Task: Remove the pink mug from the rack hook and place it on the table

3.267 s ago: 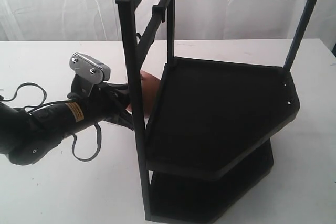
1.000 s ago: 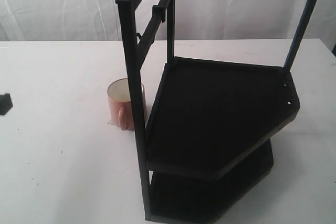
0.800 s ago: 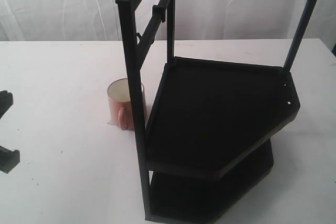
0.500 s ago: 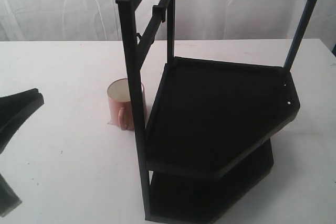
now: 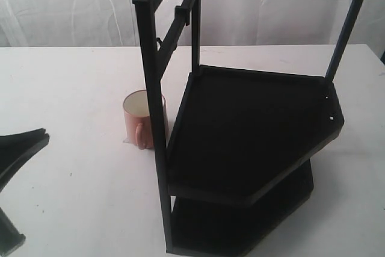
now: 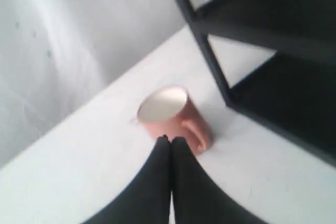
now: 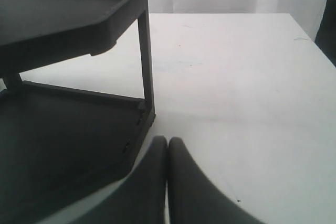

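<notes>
The pink mug point(image 5: 143, 120) stands upright on the white table point(image 5: 72, 82), right beside the rack's front post point(image 5: 155, 118), handle toward the camera. The rack hook point(image 5: 159, 43) on the side rail is bare. In the left wrist view the pink mug point(image 6: 170, 115) sits just beyond my left gripper point(image 6: 169, 140), whose fingers are shut together on nothing and apart from it. My right gripper point(image 7: 168, 141) is shut and empty, close to the rack's foot point(image 7: 149, 114); it does not show in the exterior view.
The black two-shelf rack point(image 5: 252, 130) fills the middle and right of the table. A squarish black clip point(image 5: 181, 14) sits on its upper rail. Black parts of my left arm point(image 5: 18, 148) reach in at the left edge. White curtain behind.
The left gripper has let go of the mug, which now stands alone on the table. The arm drew back to the left edge and shifted slightly there in the last half second.
</notes>
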### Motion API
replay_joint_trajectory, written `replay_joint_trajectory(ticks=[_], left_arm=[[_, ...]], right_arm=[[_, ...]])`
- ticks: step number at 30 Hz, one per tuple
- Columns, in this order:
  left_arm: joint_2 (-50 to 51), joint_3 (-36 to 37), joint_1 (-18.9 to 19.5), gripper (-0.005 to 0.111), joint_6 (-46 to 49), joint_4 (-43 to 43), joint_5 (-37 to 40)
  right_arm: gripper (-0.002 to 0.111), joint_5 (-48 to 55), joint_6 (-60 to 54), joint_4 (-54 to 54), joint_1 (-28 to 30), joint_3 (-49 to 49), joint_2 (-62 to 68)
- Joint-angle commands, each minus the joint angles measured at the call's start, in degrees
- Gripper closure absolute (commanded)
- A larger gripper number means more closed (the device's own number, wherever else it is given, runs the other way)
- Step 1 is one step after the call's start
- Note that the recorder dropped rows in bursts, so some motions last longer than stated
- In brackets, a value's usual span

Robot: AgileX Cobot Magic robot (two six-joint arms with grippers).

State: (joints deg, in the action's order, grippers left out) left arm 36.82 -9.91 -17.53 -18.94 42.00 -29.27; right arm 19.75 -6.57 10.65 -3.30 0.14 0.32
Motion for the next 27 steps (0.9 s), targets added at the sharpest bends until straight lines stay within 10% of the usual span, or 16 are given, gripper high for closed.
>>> replay_joint_trajectory(ticks=[1, 17, 27], left_arm=[[-6.52, 0.23, 0.79, 0.107, -9.33, 2.17, 16.26], [-32.41, 9.91, 17.96, 0.107, -18.59, -0.97, 29.69], [-36.82, 9.91, 18.38, 0.107, -18.37, -5.82, 36.27]], right_arm=[[0.108, -0.51, -0.01, -0.02, -0.09, -0.14, -0.32], [0.108, -0.51, -0.01, -0.02, -0.09, -0.14, -0.32], [0.108, -0.51, -0.01, -0.02, -0.09, -0.14, -0.32]])
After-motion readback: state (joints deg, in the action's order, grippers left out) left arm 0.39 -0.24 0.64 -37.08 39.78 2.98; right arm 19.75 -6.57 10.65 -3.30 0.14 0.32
